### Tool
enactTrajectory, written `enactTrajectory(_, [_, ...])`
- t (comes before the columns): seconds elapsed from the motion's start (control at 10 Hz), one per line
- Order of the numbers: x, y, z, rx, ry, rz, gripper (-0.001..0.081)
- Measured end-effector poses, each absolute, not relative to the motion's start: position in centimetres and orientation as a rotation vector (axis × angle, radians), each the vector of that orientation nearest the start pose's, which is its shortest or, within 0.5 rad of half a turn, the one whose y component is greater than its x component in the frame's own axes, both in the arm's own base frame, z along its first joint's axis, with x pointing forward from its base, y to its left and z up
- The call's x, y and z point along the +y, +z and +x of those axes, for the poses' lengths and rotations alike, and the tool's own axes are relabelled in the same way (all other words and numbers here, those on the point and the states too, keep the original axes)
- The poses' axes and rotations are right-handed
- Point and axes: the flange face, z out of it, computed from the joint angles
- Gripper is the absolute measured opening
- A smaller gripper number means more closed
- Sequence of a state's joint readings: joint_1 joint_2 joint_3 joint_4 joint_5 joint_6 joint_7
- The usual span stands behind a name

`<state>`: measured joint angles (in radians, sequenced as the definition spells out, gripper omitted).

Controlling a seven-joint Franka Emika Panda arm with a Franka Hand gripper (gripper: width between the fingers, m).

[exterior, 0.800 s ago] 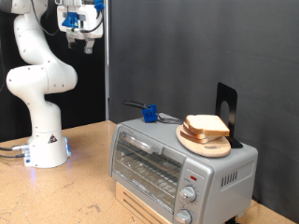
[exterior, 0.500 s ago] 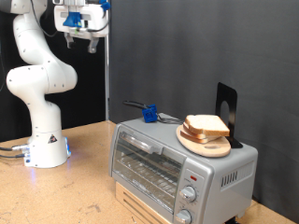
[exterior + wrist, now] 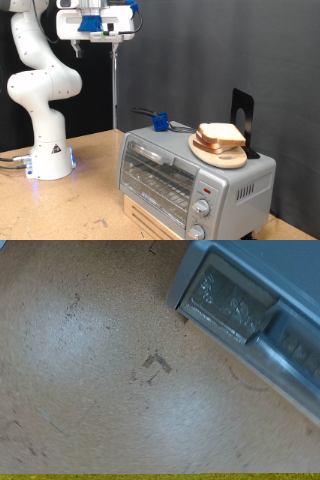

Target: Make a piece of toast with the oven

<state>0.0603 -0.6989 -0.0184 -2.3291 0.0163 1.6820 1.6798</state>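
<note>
While my arm stands at the exterior view's left, its gripper (image 3: 106, 37) hangs high near the top, well apart from everything; its fingers stand wide open. Further right, the oven (image 3: 190, 175) sits shut on the wooden table (image 3: 80, 205), and the piece of toast (image 3: 221, 134) lies on a round wooden plate (image 3: 214, 153) atop it. Any lettering is perhaps too small to read.

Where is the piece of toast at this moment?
In the exterior view, the piece of toast lies on a round wooden plate on top of the oven, at the right.
</note>
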Motion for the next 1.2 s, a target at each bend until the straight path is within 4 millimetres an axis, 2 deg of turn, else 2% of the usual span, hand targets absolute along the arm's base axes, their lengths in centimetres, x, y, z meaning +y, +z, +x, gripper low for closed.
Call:
enactTrajectory(0.3, [3.4,57.2,35.8,1.791,-0.067,-2.481,0.0808])
enactTrajectory(0.5, [3.5,55.9,37.6,1.521,-0.204,-2.607,0.0808])
enactTrajectory(0.6, [3.5,55.8,37.4,1.550,-0.175,-2.597,0.0808])
enactTrajectory(0.7, [3.7,56.0,37.3,1.430,-0.162,-2.668,0.0808])
enactTrajectory(1.0, [4.3,56.8,37.5,0.902,-0.166,-2.842,0.0808])
enactTrajectory(1.1, [4.4,56.8,37.8,0.873,-0.170,-2.817,0.0808])
enactTrajectory(1.2, [4.4,56.7,38.1,0.985,-0.173,-2.746,0.0808])
